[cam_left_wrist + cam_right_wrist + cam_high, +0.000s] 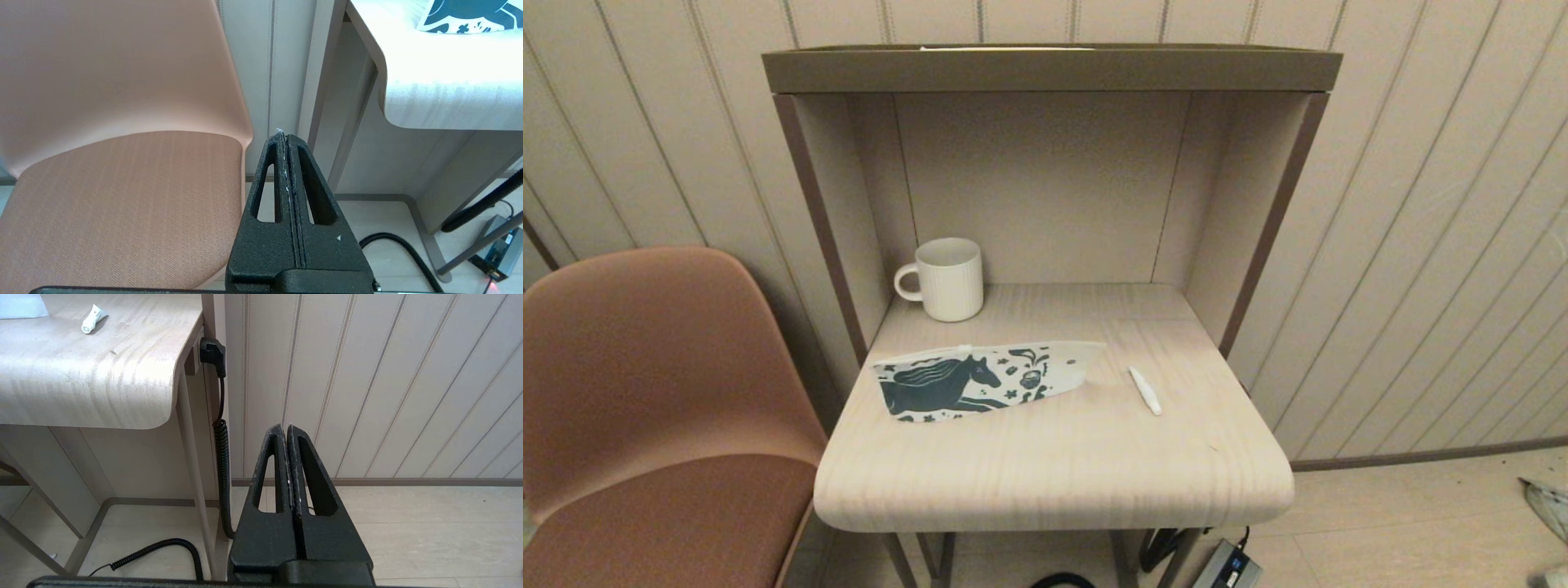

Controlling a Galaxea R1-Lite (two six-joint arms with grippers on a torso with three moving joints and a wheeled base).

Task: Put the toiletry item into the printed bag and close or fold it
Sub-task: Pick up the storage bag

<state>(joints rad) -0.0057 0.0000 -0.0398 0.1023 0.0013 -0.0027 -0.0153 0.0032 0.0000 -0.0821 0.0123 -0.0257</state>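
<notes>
The printed bag (980, 380) lies flat on the light wooden table (1054, 465), its teal horse print facing up; one corner of the printed bag (466, 18) shows in the left wrist view. To its right lies the small white toiletry item (1145, 390), also seen as the toiletry item (93, 324) in the right wrist view. Neither arm appears in the head view. My left gripper (284, 136) hangs shut and empty below table height, beside the chair. My right gripper (286, 426) is shut and empty, low at the table's right, facing the wall.
A white ribbed mug (947, 279) stands at the back left under the hutch shelf (1049, 69). A brown chair (645, 408) sits left of the table. A coiled black cable (222, 457) hangs from a plug by the table's right leg; a power adapter (1227, 565) lies on the floor.
</notes>
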